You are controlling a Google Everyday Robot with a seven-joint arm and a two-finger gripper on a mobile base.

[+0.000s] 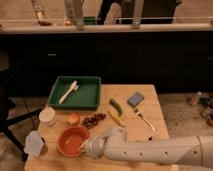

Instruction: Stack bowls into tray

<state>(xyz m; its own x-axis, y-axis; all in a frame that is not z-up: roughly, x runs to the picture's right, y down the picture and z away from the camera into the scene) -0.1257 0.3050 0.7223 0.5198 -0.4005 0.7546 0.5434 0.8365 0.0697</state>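
Currently noted: gripper [86, 148] at the right rim of the orange bowl [71, 141], low at the front of the wooden table [150, 107]. Fingers shut; wrist and forearm mask the tip, so contact with the rim unconfirmed. Cannot tell whether anything is held.

Orange bowl upright, near the front-left of the table, well apart from the green tray [86, 96] at the back-left. No second, darker bowl located anywhere in view.

Risks, as judged:
- Thin-rim pinch on a shallow bowl likely to slip or tilt on lift.
- Small round fruit [73, 119] and grapes [93, 119] between bowl and tray; low carry could knock them.
- White utensil [68, 92] lying diagonally inside the tray; bowl set on it would rock or sit crooked.
- White lidded cup [47, 116] and pale container [35, 144] just beside the bowl on the left; sideways push could topple either.

Obscured or unclear:
- Gripper tip and bowl's right edge behind the arm.
- Bowl contents hard to judge.
- Banana [116, 118], green vegetable [115, 105], fork [145, 121], blue sponge [135, 99] on the right, off the likely path.
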